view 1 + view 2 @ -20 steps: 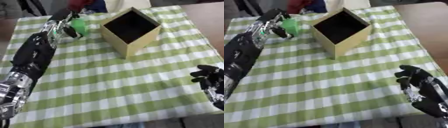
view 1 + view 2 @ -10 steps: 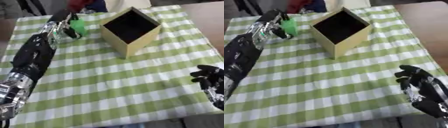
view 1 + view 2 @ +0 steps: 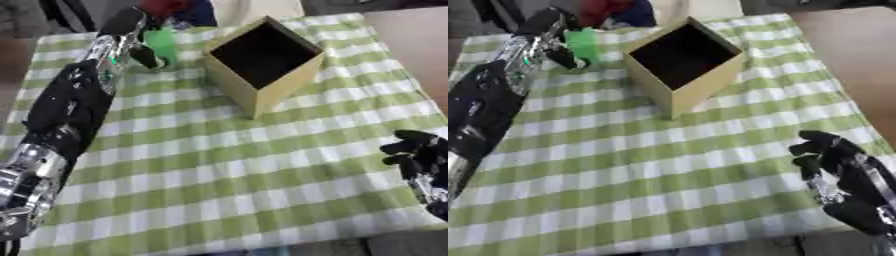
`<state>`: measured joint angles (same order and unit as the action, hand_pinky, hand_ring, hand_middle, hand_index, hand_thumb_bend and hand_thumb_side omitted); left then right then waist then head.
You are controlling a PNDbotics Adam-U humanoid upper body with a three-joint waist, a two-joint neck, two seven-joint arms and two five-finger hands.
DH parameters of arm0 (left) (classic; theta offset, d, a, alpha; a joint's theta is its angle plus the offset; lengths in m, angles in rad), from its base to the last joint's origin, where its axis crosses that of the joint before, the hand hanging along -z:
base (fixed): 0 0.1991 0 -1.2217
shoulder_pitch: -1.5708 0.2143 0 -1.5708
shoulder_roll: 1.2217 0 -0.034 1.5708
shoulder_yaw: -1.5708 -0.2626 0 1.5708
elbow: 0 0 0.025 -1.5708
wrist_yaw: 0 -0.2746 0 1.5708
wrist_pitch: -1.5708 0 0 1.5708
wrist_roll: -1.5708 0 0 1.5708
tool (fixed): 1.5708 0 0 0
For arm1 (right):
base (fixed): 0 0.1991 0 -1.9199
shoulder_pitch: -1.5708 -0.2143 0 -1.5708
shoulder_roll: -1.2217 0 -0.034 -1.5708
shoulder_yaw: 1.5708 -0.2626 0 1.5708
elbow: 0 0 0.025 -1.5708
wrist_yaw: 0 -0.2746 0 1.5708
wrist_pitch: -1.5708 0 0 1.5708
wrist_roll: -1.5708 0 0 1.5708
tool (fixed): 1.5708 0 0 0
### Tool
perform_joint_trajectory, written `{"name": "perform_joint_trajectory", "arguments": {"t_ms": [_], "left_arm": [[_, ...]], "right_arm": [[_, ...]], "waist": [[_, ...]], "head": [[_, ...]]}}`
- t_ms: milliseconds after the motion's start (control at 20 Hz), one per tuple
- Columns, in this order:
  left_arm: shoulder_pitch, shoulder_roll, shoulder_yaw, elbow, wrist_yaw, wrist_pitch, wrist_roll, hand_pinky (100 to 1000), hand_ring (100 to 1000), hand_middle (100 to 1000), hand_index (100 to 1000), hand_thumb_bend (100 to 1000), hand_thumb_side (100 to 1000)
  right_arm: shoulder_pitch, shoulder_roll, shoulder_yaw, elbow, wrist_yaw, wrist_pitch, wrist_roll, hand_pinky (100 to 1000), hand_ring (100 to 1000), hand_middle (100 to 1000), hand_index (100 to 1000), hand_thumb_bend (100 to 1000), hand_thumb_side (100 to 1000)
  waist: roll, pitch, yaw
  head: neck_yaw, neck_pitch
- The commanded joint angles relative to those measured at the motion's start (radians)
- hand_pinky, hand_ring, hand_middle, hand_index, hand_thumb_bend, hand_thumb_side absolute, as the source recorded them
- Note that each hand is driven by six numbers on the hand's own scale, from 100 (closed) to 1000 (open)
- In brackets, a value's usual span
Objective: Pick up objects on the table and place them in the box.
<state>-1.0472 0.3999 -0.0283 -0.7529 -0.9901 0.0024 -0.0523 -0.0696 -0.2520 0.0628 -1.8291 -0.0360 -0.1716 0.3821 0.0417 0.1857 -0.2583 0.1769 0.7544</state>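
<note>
Your left hand (image 3: 131, 37) curls round the green object (image 3: 161, 42), far left; it looks light and rigid, so hold its middle.

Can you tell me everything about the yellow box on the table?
The box is tan-yellow and looks like cardboard or thin wood. It is square, with straight walls and an open top, and its inside looks dark, so nothing can be made out in it. It stands upright on the green and white checked cloth, turned so one corner points toward the robot. Nothing touches it: the left robot hand, curled round a green thing, is off to its left.
</note>
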Motion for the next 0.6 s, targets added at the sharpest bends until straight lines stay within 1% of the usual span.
{"name": "perform_joint_trajectory", "arguments": {"t_ms": [50, 400, 600], "left_arm": [[-0.033, 0.026, -0.025, -0.076, 0.035, -0.024, -0.011, 660, 515, 445, 647, 551, 100], [-0.044, -0.016, -0.098, -0.190, 0.094, -0.081, -0.073, 663, 518, 448, 650, 553, 100], [-0.044, -0.052, -0.135, -0.216, 0.099, -0.104, -0.105, 661, 521, 452, 652, 565, 100]], "right_arm": [[-0.002, -0.012, -0.003, -0.011, 0.000, -0.004, 0.001, 701, 773, 618, 841, 100, 338], [0.000, -0.013, 0.000, -0.011, -0.005, -0.005, 0.004, 702, 774, 619, 841, 100, 339], [-0.002, -0.012, 0.002, -0.011, -0.007, -0.005, 0.008, 702, 774, 619, 841, 100, 339]], "waist": [[-0.006, -0.021, 0.002], [-0.012, -0.027, 0.004], [-0.013, -0.027, 0.002]], "head": [[-0.002, -0.003], [0.000, -0.002], [0.006, -0.003]]}}
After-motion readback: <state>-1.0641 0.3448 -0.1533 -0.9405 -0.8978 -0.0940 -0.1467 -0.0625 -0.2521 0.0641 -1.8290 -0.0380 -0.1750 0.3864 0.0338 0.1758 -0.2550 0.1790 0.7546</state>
